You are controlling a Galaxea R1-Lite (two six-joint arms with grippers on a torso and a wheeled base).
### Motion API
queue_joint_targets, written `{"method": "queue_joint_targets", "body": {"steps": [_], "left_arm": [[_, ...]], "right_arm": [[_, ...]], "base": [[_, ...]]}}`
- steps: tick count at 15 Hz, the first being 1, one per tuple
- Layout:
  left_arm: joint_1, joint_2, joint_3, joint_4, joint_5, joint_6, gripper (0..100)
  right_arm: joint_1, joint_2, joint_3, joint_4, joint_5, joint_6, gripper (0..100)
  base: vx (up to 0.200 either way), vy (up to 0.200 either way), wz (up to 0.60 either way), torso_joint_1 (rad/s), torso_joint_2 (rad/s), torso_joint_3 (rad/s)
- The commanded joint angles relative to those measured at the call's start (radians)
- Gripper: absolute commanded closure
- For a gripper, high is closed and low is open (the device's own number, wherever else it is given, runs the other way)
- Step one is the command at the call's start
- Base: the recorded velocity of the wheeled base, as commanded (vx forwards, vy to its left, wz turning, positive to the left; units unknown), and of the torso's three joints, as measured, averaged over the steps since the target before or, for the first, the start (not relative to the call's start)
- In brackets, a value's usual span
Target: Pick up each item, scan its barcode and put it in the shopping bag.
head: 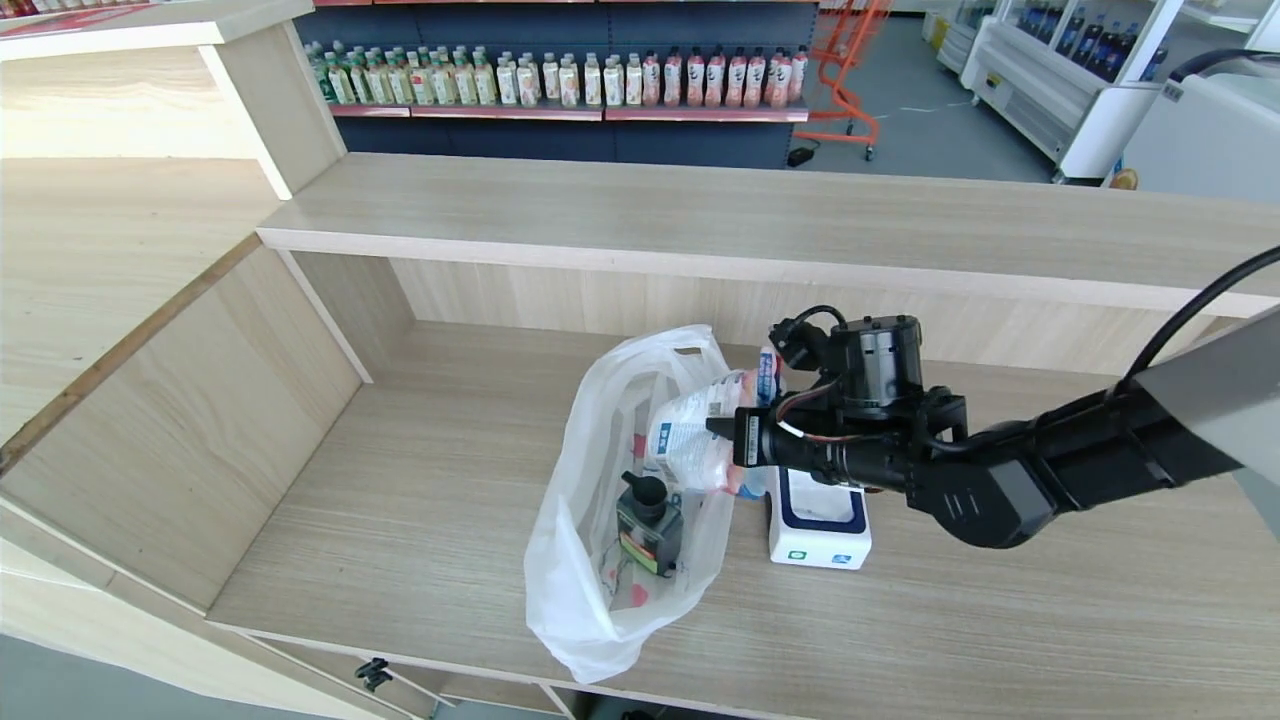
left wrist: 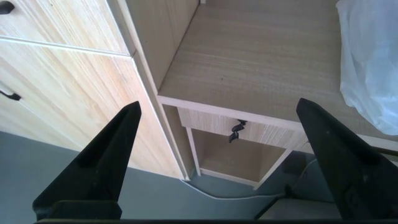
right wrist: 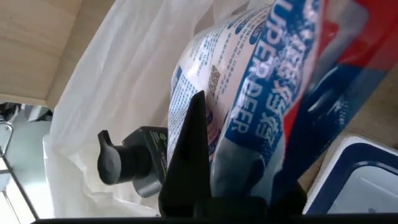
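Already, one dark pump-topped bottle (head: 650,525) is seen inside the white shopping bag (head: 565,560) on the desk (head: 430,520), so part of the task is judged done. A white, blue and red pouch (head: 685,440) is clamped in the jaws of the right gripper (head: 716,428) at the bag's mouth, just beside the scanner (head: 820,535), and its release is judged outstanding. The left gripper (left wrist: 219,109) is held off the desk's edge, jaws spread wide around nothing.

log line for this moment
right claw shut on pouch, at bag mouth | left claw open, off counter | bottle in bag | scanner beside bag
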Motion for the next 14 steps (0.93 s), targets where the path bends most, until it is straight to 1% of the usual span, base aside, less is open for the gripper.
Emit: {"method": "queue_joint_targets", "body": {"steps": [1,4,6,10,13,14], "left_arm": [[0.0,0.0,0.0,0.0,0.0,0.0,0],[0.0,0.0,0.0,0.0,0.0,0.0,0],[0.0,0.0,0.0,0.0,0.0,0.0,0],[0.0,0.0,0.0,0.0,0.0,0.0,0],[-0.001,0.0,0.0,0.0,0.0,0.0,0],[0.0,0.0,0.0,0.0,0.0,0.0,0]], "right_arm": [[0.001,0.102,-0.044,-0.012,0.002,-0.037,100],[0.001,0.154,-0.068,-0.075,0.018,-0.057,100],[0.001,0.168,-0.099,-0.076,0.047,-0.057,100],[0.001,0.212,-0.182,-0.075,0.051,-0.059,100],[0.001,0.214,-0.177,-0.075,0.06,-0.059,100],[0.001,0.214,-0.177,-0.075,0.06,-0.059,0]], "base": [[0.0,0.0,0.0,0.0,0.0,0.0],[0.0,0.0,0.0,0.0,0.0,0.0],[0.0,0.0,0.0,0.0,0.0,0.0],[0.0,0.0,0.0,0.0,0.0,0.0],[0.0,0.0,0.0,0.0,0.0,0.0],[0.0,0.0,0.0,0.0,0.0,0.0]]}}
